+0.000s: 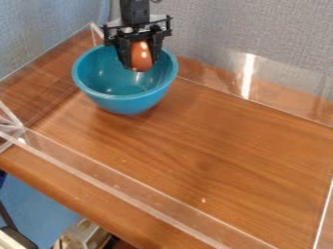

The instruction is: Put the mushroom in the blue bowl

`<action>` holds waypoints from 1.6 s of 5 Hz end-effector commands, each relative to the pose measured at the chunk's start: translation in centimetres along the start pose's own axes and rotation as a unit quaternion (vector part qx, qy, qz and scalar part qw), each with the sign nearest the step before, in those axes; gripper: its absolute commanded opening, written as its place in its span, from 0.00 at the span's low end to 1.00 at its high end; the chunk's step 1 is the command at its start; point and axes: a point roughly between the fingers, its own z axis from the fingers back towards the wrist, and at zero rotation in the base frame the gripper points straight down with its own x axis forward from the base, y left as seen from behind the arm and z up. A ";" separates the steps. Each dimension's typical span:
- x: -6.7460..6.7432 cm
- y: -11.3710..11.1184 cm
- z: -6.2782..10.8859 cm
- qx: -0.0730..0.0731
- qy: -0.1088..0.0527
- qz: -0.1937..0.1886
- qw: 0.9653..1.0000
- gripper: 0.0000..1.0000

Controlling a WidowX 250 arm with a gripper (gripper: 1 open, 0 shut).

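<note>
The blue bowl (120, 86) stands upright at the back left of the wooden table. My gripper (138, 55) hangs pointing down over the bowl's far right part and is shut on the mushroom (139, 56), whose reddish-brown cap shows between the black fingers (120, 49). The mushroom sits about level with the bowl's rim, just inside its opening. Its stem is hidden by the fingers.
Clear plastic walls (247, 70) ring the wooden table (208, 136). A low clear wall (117, 175) runs along the front edge. A grey backdrop stands behind the table.
</note>
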 end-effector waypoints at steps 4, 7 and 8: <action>0.3 1.3 3.9 -0.014 -0.075 0.020 0.997 1.00; 0.1 0.7 3.1 0.002 -0.092 0.016 0.996 1.00; 0.1 0.7 2.9 0.008 -0.097 0.017 0.995 1.00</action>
